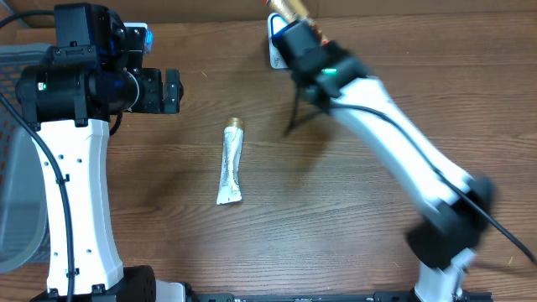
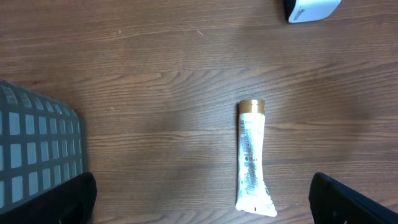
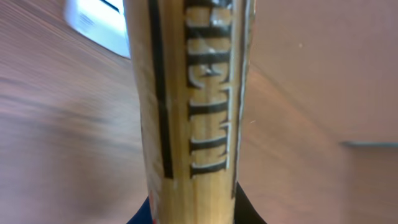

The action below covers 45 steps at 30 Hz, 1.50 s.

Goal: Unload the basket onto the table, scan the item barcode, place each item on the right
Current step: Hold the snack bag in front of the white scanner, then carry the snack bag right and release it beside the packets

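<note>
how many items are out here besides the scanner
2: a white tube lying flat mid-table, and a gold item held in the right gripper by the white scanner. More could be hidden in the basket at left.

This looks like a robot test room. A left arm [image 1: 75, 193] and a right arm [image 1: 394, 138] stand at a wooden bench [image 1: 336, 243]. A grey basket [image 1: 15, 210] sits off to the side of the left jaws, a white box [image 2: 313, 9] close by the right jaws.
</note>
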Tool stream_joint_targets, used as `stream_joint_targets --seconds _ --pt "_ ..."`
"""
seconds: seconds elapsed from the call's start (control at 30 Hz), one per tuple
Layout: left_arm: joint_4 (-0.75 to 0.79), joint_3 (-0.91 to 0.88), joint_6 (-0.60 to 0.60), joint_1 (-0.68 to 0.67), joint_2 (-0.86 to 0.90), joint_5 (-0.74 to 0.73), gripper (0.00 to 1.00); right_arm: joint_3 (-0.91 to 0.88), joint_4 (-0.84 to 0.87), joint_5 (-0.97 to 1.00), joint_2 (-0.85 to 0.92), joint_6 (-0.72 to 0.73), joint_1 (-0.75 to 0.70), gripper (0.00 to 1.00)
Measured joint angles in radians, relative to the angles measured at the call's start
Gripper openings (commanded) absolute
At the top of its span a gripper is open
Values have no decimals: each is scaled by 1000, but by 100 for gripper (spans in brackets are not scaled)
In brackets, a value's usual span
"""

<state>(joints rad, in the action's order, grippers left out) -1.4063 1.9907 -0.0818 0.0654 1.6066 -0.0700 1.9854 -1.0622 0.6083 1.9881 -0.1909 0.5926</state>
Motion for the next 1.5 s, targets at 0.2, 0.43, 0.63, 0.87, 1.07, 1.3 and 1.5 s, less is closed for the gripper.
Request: stream_joint_targets --seconds 0.2,0.43,0.63,0.87,1.07,1.3,1.5 --pt "0 0 0 0 0 0 100 9 -226 -391 -326 196 -134 4" --pt "0 0 0 0 0 0 100 -31 -416 -806 -401 269 -555 4" --pt "0 0 0 0 0 0 100 -332 -239 -1101 -357 248 -829 4" --pt "0 0 0 0 0 0 100 -741 71 -1353 -267 250 -1003 11" --pt "0 0 0 0 0 0 100 -853 157 -1423 -229 248 -1010 25" --pt "0 0 0 0 0 0 100 -850 113 -1427 -227 230 -1010 64" --pt "0 0 0 0 0 0 100 -771 -53 -1360 -227 216 -1010 67"
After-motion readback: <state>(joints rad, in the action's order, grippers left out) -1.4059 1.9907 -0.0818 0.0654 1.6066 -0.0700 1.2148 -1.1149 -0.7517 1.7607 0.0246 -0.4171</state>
